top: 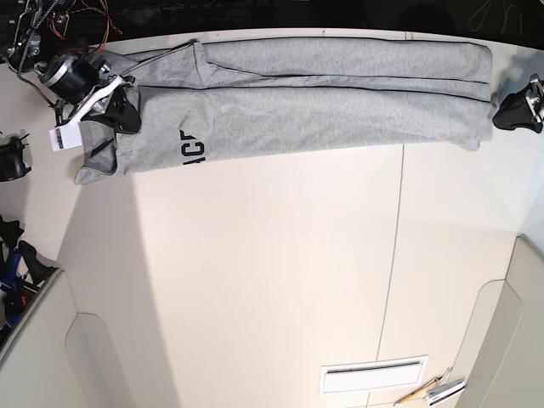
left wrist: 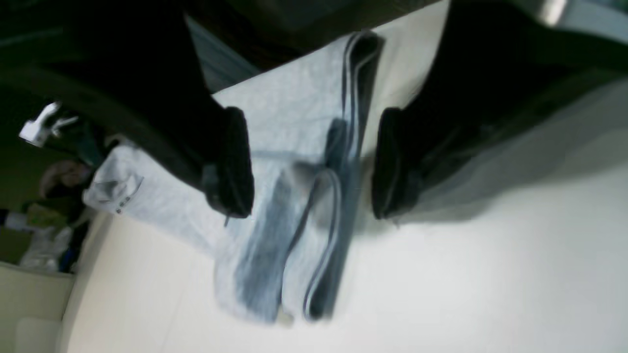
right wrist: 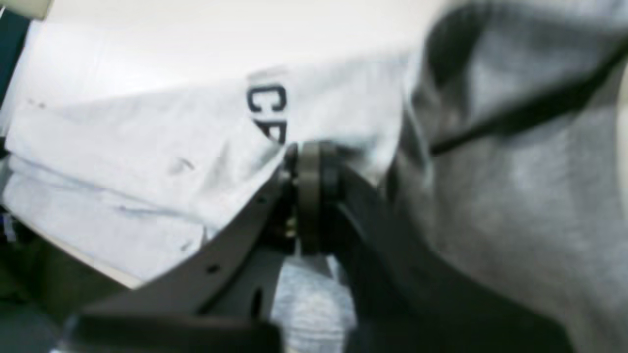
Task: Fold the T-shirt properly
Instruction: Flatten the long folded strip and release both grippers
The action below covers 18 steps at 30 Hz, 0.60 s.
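T-shirt (top: 323, 110) lying in long folded strip along far side of white table (top: 272, 272), few black letters showing near robot's right end. Looks soft, light and floppy, so probably won't slip much but will crease and sag if grabbed by one layer. Right gripper (right wrist: 309, 147) has fingertips together down at cloth; can't tell if any fabric's pinched. Left gripper (left wrist: 314, 171) has fingers wide apart, around other end. Best hold imo: both end corners, all layers, then bring end over evenly.

Base: high, downward, whole tabletop | wrists: close, angled down, opposite tabletop ends
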Each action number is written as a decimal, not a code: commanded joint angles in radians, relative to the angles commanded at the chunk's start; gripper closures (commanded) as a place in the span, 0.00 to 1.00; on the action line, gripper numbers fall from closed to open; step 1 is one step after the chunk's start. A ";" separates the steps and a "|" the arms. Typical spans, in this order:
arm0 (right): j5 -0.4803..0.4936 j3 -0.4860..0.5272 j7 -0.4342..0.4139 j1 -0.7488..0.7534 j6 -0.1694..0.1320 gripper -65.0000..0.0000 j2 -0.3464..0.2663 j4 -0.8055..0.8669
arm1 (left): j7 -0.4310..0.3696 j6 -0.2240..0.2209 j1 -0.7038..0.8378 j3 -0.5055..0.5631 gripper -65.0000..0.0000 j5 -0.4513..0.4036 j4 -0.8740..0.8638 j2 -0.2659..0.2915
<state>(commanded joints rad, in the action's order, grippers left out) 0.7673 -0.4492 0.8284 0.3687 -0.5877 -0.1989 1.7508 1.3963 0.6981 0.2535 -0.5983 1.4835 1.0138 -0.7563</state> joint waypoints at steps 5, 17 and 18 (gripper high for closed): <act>0.024 0.000 -0.002 0.000 0.000 1.00 0.000 -0.053 | 0.000 0.000 0.058 0.006 0.35 0.000 0.000 0.036; 0.050 0.000 0.002 -0.025 0.000 1.00 0.000 -0.053 | 0.000 0.000 0.065 0.186 0.46 0.000 0.101 0.061; 0.053 0.000 0.002 -0.025 0.000 1.00 0.000 -0.053 | 0.000 0.000 0.065 0.184 0.61 0.000 0.120 0.060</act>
<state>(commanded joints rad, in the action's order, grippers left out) 0.8204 -0.4492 0.8307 0.3435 -0.5880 -0.1989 1.6978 1.3963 0.6981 0.3183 -0.4141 1.4835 1.1339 -0.6964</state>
